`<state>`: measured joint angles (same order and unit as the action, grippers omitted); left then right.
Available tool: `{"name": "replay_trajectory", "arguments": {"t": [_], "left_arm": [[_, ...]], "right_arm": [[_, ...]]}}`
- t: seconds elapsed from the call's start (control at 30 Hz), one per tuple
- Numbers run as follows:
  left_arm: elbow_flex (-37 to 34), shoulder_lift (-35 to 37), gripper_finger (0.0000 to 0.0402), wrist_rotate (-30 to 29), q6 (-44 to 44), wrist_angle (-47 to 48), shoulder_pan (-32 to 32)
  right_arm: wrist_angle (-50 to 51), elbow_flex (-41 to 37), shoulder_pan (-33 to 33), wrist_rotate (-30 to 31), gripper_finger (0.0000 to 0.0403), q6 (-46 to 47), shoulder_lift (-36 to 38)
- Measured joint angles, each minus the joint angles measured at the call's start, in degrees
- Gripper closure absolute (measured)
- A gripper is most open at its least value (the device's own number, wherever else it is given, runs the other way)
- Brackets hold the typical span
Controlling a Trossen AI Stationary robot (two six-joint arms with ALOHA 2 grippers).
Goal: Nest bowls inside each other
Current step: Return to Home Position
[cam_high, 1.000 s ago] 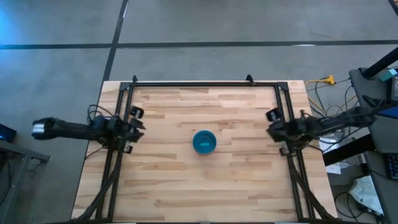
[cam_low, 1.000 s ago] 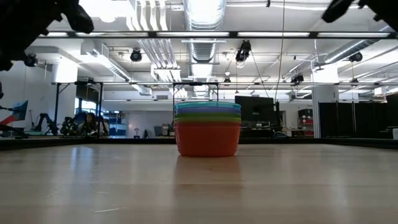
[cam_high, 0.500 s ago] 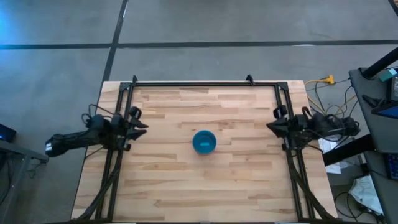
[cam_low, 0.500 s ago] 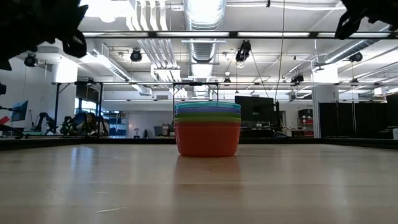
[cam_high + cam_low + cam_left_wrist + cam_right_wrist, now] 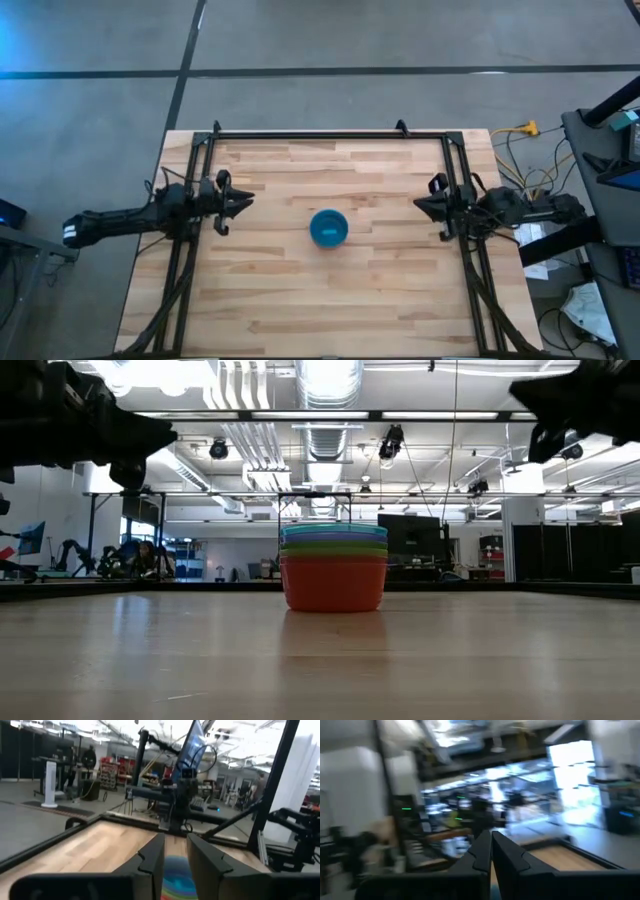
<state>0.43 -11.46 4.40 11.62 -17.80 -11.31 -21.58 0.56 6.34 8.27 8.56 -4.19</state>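
Observation:
The bowls stand nested in one stack (image 5: 328, 228) at the middle of the wooden table, resting on the base of the orange bowl (image 5: 333, 585). Green and purplish rims show above it, and the blue bowl (image 5: 333, 530) is on top. The stack also shows between my left fingers in the left wrist view (image 5: 176, 880). My left gripper (image 5: 243, 200) hovers to the left of the stack, pointing at it, slightly open and empty. My right gripper (image 5: 420, 206) hovers to the right of the stack, pointing at it, shut and empty.
A black frame runs along the table's far edge (image 5: 330, 133) and down its left side (image 5: 185, 260) and right side (image 5: 475, 270). Cables and equipment lie beyond the right edge (image 5: 590, 200). Bare wood surrounds the stack.
Both grippers have moved a little toward the stack from the table's sides and have come lower in the low view. The stack of bowls has stayed still.

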Motion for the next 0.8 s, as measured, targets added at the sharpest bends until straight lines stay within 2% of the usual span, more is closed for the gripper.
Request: {"name": "replay_trajectory", "arguments": {"t": [0.13,0.2,0.3,0.37,0.8], "left_arm": [[-0.03,-2.12,0.0334,0.00,0.02,-0.25,0.02],[-0.03,-2.96,0.0334,0.00,0.00,-0.16,0.02],[-0.05,-4.14,0.0334,0.00,0.00,-0.18,0.02],[-0.07,-4.73,0.0334,0.01,0.00,-0.14,0.02],[-0.14,-7.56,0.0334,0.02,0.00,-0.14,0.02]], "right_arm": [[5.20,0.01,-0.03,9.39,0.0394,0.47,-0.05],[9.25,0.00,0.02,9.13,0.0394,4.57,-0.08],[13.59,0.00,0.14,6.29,0.0394,16.24,-0.24],[15.68,0.00,0.14,6.09,0.0394,19.89,-0.43],[17.07,0.00,0.14,6.29,0.0394,19.56,-0.48]]}}
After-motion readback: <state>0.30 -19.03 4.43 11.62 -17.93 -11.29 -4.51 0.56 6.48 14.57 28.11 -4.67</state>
